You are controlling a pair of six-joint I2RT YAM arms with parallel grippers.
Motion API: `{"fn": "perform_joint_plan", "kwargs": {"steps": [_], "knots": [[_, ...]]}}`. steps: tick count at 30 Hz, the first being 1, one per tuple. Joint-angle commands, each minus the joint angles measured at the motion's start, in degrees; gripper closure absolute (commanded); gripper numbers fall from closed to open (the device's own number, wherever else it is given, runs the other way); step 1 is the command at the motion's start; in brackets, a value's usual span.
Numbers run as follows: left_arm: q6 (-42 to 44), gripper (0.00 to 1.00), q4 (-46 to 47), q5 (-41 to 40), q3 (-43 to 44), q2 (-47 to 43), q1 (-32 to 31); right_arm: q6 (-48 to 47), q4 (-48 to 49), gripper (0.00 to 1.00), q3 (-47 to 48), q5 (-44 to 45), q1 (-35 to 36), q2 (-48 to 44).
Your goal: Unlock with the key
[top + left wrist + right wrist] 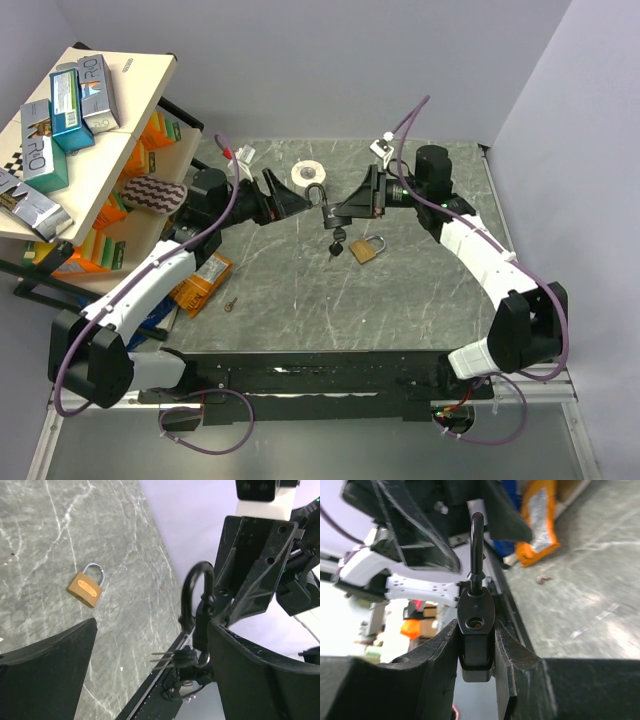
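On my left arm, the end effector stands spread wide with nothing in it. In its wrist camera the two fingers frame the view from either side with a broad gap between them. The key hangs inside that gap, close to the right-hand finger, and neither pad is touching it. It is a small bunch on a ring, black heads gathered and silver blades fanned out sideways.

The bunch dangles right under the black padlock. I judge that one key sits in the keyway and carries the rest, though the camera does not show that seat. That would explain why the bunch hangs in mid-air, not lying on the counter.

The right end effector is clamped on the padlock's body, one finger on each flat side, with the shackle pointing across the line of its fingers. Held this way the body is steady, and the underside and key are left free for my other arm. I cannot tell whether the shackle is released.

Beyond the left end effector's tips a brass padlock lies flat on the counter, well apart from both arms. My next move, I reckon, is to draw the open left fingers back from the key.
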Motion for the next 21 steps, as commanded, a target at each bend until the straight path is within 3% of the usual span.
{"fn": "perform_joint_plan", "kwargs": {"steps": [1, 13, 21], "knots": [[2.34, 0.04, -0.76, -3.02, 2.49, -3.29, 0.91, -8.45, -8.43, 1.00, 0.75, 4.56, -1.28, -3.95], [4.54, 0.04, -7.28, -4.88, -1.82, -9.97, 5.84, -4.95, -0.40, 1.00, -12.69, 16.62, 1.96, -2.46], [7.26, 0.04, -12.89, -5.14, -1.38, -11.99, 8.03, -1.70, 6.83, 1.00, -10.51, 20.83, 9.52, 9.66]]}}
